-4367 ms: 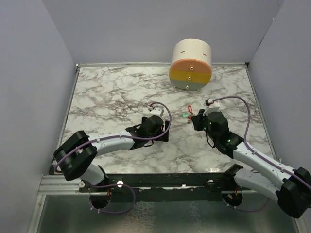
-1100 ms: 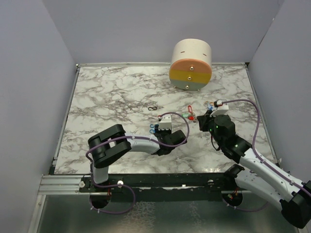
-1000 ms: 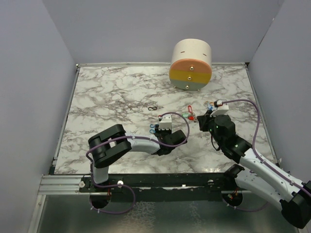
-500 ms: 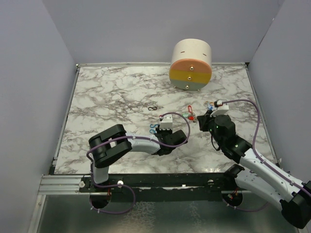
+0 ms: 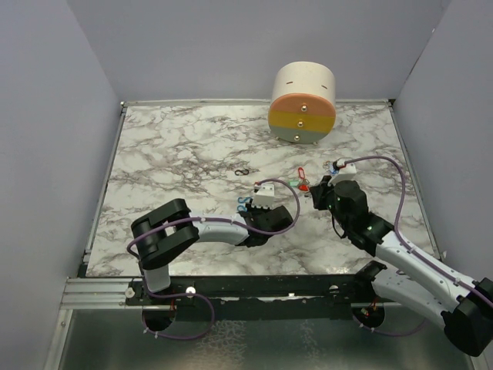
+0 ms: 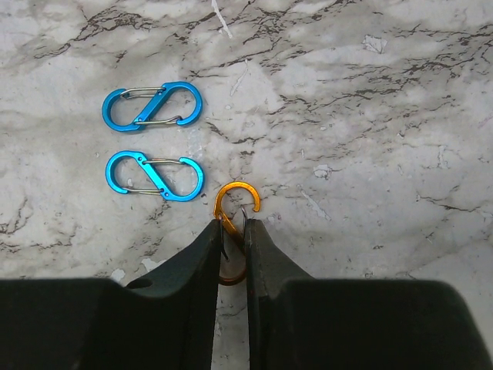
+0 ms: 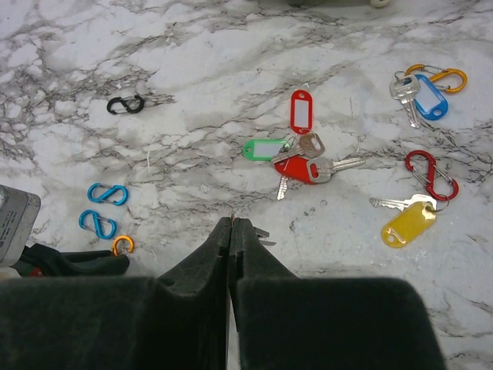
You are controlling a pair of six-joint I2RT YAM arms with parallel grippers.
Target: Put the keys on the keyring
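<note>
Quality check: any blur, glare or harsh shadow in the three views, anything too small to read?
Left wrist: sharp, even light, soft shadows; orange S-shaped metal clip crisp between the left gripper's black fingers. Right wrist: sharp too; right gripper blacks out the bottom. Top external: no glare, but keys with coloured plastic heads too tiny to read.

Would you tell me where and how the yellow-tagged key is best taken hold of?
Probably by the yellow tag, coming from above with the right pincer across its narrow width: it lies flat and is the broadest part, while the thin key blade and red clip leave less room.
</note>
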